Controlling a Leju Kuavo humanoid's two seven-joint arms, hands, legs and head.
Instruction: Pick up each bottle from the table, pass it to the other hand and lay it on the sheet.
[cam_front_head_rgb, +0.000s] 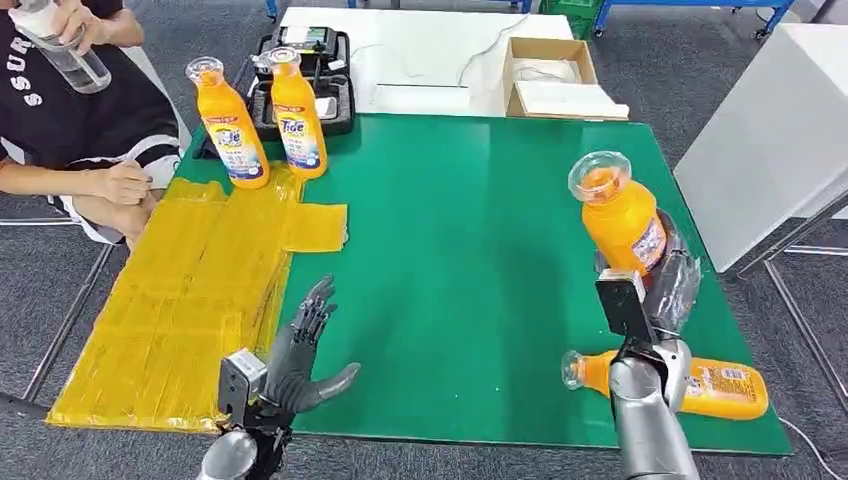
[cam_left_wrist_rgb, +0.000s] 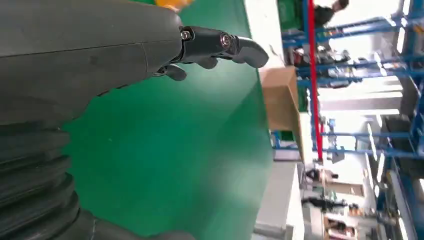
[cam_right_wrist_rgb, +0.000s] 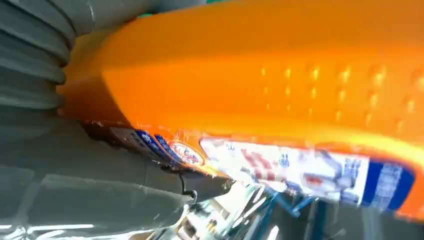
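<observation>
My right hand (cam_front_head_rgb: 672, 285) grips an orange Tide bottle (cam_front_head_rgb: 620, 215) above the right side of the green table (cam_front_head_rgb: 470, 260), the bottle upright with its clear cap up. Up close, that bottle (cam_right_wrist_rgb: 260, 90) presses against my right hand (cam_right_wrist_rgb: 90, 175). A second orange bottle (cam_front_head_rgb: 690, 385) lies on its side near the table's front right edge. Two more orange bottles (cam_front_head_rgb: 228, 122) (cam_front_head_rgb: 296, 115) stand upright at the far end of the yellow sheet (cam_front_head_rgb: 190, 290). My left hand (cam_front_head_rgb: 300, 355) hovers open over the sheet's front right edge, fingers (cam_left_wrist_rgb: 220, 42) spread and holding nothing.
A person (cam_front_head_rgb: 80, 110) sits at the table's left, holding a clear bottle (cam_front_head_rgb: 60, 45). A black case (cam_front_head_rgb: 310, 70) and a cardboard box (cam_front_head_rgb: 550, 75) lie on the white table behind. A white table (cam_front_head_rgb: 770, 130) stands close to the right.
</observation>
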